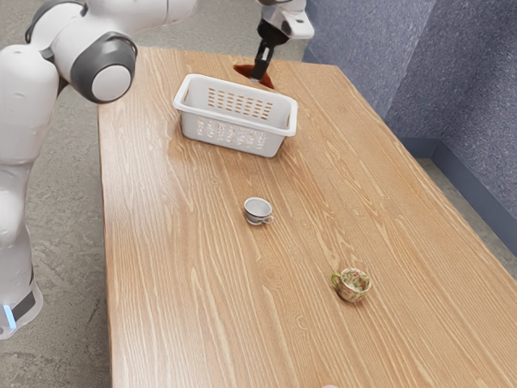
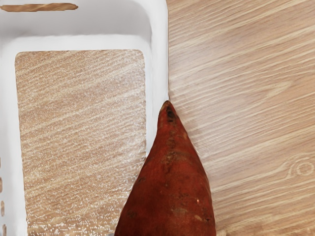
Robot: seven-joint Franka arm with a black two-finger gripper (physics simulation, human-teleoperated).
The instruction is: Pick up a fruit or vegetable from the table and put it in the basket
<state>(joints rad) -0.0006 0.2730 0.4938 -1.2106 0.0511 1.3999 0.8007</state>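
Over the wooden desk point(image 1: 194, 275), my claw point(image 1: 258, 78) grips the sweet potato point(image 2: 172, 187); I should clear the basket point(image 1: 234, 121) rim, centre the load, then lower gently.

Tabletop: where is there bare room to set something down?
Between the white cup and the table edge at the exterior view's left, and between that cup and the patterned cup. Crowded around the basket, sweet potato and gripper.
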